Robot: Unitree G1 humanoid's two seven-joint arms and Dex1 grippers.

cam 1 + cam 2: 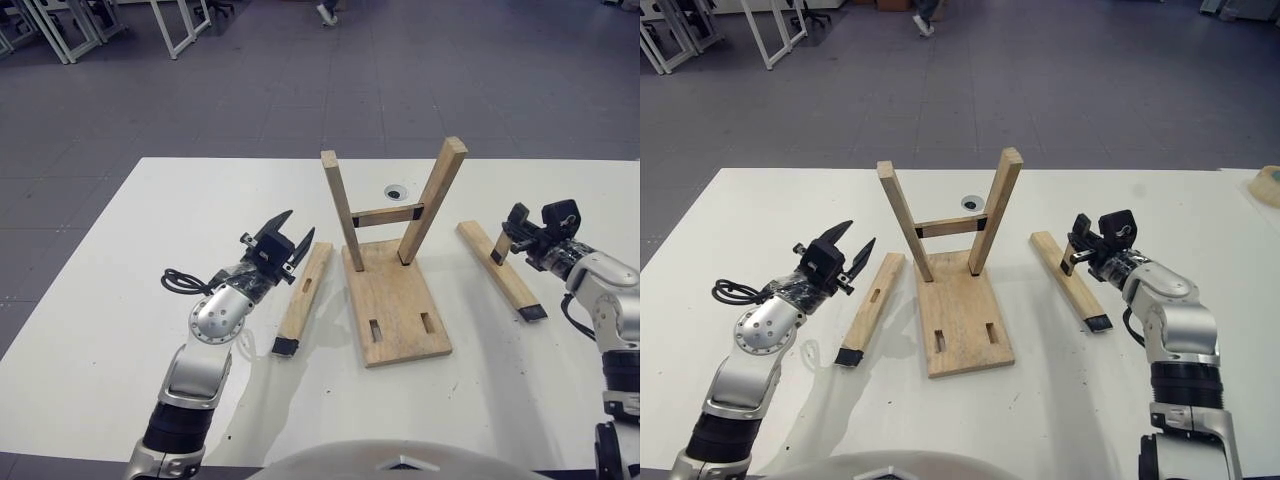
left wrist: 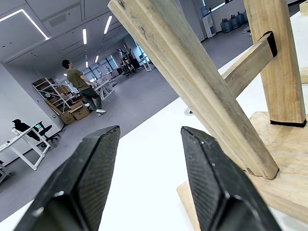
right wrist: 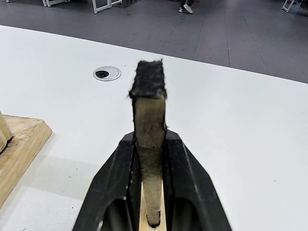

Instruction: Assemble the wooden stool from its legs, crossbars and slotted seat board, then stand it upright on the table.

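The left arm (image 1: pixel 215 318) rises over the near left part of the table. Its forearm slants forward and inward, and its jaws are spread wide apart, tips raised off the table. The right arm (image 1: pixel 603 290) stands by the table's right edge with its wrist turned inward, its jaws clamped on a short crossbar (image 3: pixel 150 139) whose black-tipped end sticks out past them.

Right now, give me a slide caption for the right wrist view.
Right tool shut on a short crossbar, black-tipped, over the white table.
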